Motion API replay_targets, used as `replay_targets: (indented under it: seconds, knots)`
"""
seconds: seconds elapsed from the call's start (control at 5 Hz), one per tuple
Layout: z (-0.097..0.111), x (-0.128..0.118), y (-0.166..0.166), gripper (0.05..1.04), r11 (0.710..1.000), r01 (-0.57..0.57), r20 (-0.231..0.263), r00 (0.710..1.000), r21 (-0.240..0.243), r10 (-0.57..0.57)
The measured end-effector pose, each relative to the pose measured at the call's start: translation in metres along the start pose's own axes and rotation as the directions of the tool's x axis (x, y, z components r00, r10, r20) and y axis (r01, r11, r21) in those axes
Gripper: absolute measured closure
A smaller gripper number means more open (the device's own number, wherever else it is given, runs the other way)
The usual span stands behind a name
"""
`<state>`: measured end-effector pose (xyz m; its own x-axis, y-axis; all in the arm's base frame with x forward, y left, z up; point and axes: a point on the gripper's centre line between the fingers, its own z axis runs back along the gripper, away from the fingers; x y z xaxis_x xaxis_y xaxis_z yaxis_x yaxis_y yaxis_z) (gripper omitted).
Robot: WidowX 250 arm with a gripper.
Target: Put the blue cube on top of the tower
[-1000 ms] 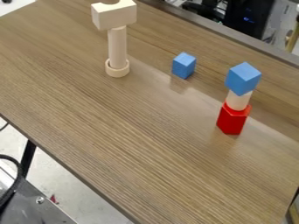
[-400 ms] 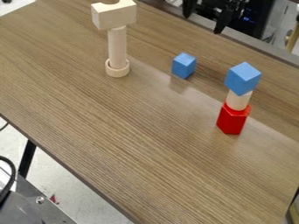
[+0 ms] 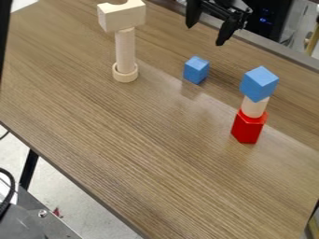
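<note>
Now the black, two-finger gripper [image 3: 205,34] has come down closer to the lone blue wooden cube [image 3: 196,70], its fingers spread wide.

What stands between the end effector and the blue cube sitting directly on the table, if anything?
Nothing visible does: the end effector hangs open beyond that blue cube, and the red-based tower stands off to the picture's right.

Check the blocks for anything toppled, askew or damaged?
Nothing stands out. The pale tower and red-based tower both stand, the loose blue cube rests on the table, and no damage shows. Slight tilts can't be ruled out.
</note>
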<state>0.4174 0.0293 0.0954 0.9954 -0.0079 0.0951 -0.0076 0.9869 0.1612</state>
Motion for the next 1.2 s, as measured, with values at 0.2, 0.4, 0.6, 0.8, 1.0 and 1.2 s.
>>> replay_targets:
  seconds: [0.2,0.4,0.6,0.8,1.0,1.2]
  knots:
    - [-0.014,-0.005,0.004,0.084,1.000,0.027,-0.048,0.998,0.004,-0.027]
    - [-0.019,-0.009,0.011,0.085,1.000,0.022,-0.075,0.997,0.001,-0.022]
    - [-0.033,-0.019,0.009,0.084,0.999,0.044,-0.132,0.990,-0.001,-0.044]
    - [-0.034,-0.024,0.003,0.084,0.998,0.052,-0.163,0.985,-0.040,-0.058]
    - [-0.036,-0.024,0.001,0.085,0.997,0.059,-0.163,0.984,-0.049,-0.066]
    - [-0.038,-0.028,-0.002,0.084,0.996,0.062,-0.171,0.983,-0.057,-0.071]
